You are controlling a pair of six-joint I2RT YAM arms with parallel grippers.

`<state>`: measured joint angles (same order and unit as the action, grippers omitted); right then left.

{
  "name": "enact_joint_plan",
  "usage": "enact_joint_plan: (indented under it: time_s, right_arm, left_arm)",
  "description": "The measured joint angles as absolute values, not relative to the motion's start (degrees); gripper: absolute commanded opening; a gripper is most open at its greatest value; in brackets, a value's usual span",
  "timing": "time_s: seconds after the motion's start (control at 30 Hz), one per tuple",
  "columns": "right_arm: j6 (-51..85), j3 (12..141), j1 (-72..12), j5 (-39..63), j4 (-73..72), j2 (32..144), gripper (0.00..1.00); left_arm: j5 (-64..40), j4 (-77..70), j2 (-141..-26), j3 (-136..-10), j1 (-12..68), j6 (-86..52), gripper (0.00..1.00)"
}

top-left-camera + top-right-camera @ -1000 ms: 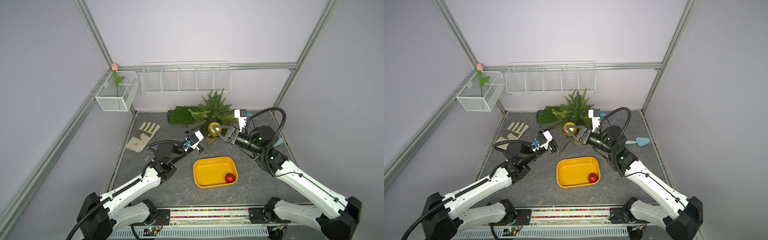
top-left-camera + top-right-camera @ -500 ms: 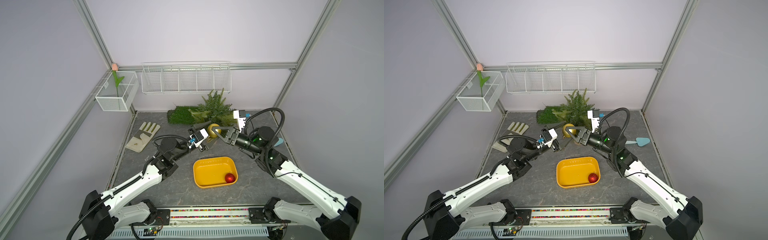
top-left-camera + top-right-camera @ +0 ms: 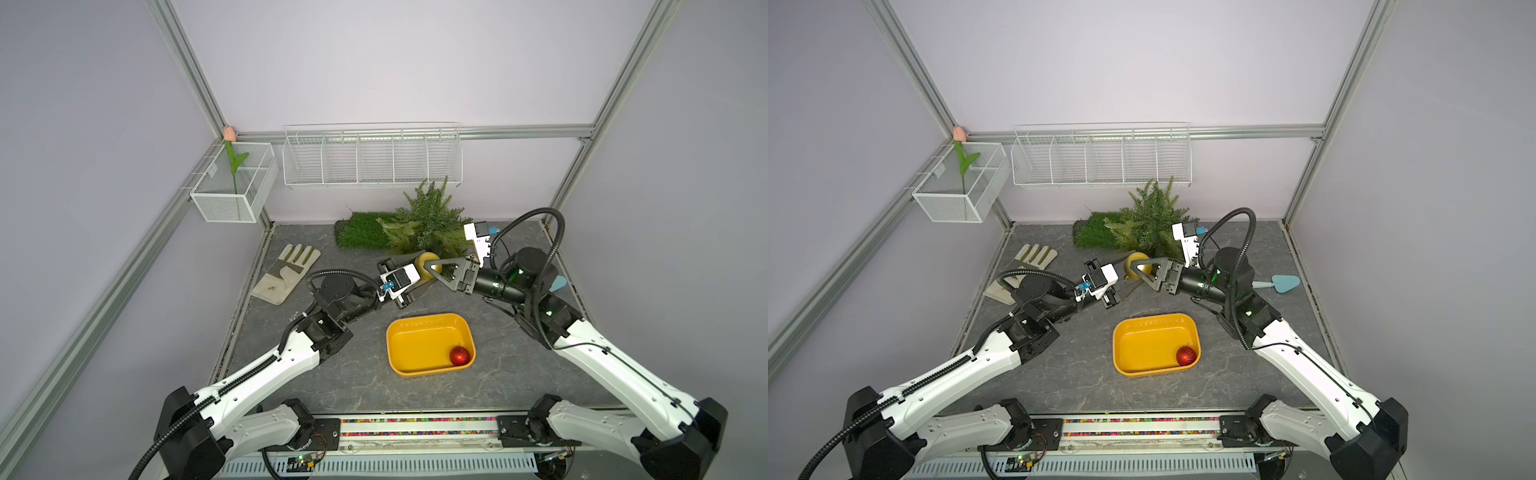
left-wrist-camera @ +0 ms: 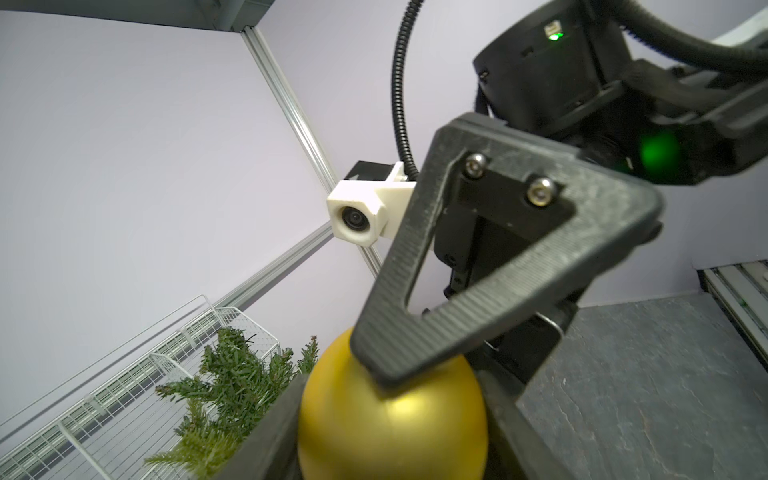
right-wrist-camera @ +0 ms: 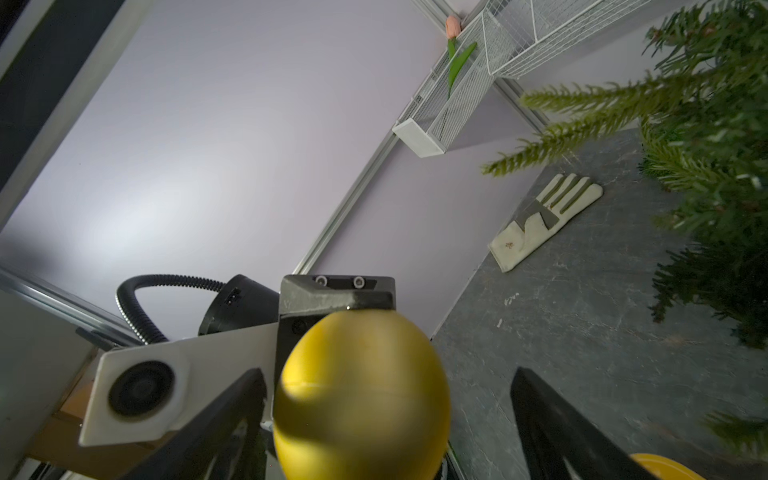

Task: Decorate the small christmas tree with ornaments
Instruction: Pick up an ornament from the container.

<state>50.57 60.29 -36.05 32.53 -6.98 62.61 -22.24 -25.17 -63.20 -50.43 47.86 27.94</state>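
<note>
- Left gripper (image 3: 419, 273) has come in from its side and narrowed during the last second. Its fingers now stand at both sides of the gold ball (image 4: 390, 432), and in its wrist view they seem to press on it.
- The gold ball hangs in the air between my two grippers, just in front of the low branches of the tree (image 3: 430, 216).
- The tree stands at the back. I see no ball on it, so I judge that nothing is decorated yet.
- Then the right gripper (image 5: 384, 374): a moment ago it pinched this ball, and it has just spread wide. Its wrist view shows a clear gap at only one side of the ball. One of its fingers lies close over the top of the ball, and I cannot tell if it touches.
- For the task this means the ball has passed from right to left, and I judge that only the left gripper carries it now. The right one should draw back without knocking the ball, and after that the left can bring it to a branch.
- Last, the red ball (image 3: 459, 356) lies in a corner of the tray (image 3: 415, 349) and waits. A third ball I do not find.
</note>
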Motion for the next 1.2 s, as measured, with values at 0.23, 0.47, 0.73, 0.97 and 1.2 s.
enact_joint_plan:
  time_s: [0.23,0.47,0.73,0.97,1.2]
  right_arm:
    - [38.3,71.9,-33.6,43.3,14.5,62.6,0.95]
    - [36.6,73.6,-33.5,55.2,21.9,65.5,0.92]
    - [40.7,71.4,-33.5,58.5,21.2,68.4,0.80]
    - [43.1,70.1,-33.5,59.1,19.4,68.4,0.64]
    - [41.0,70.2,-32.7,57.5,20.9,67.9,0.59]
  left_arm:
    - [-29.5,-15.9,-58.4,-51.2,47.9,31.1,0.43]
    - [-34.9,-9.1,-58.0,-52.9,47.9,32.4,0.43]
    - [-36.5,-7.9,-58.9,-53.0,47.9,32.4,0.43]
    - [-35.6,-7.4,-60.1,-53.3,47.9,32.4,0.51]
    - [-34.1,-7.1,-59.7,-53.5,47.9,32.4,0.85]
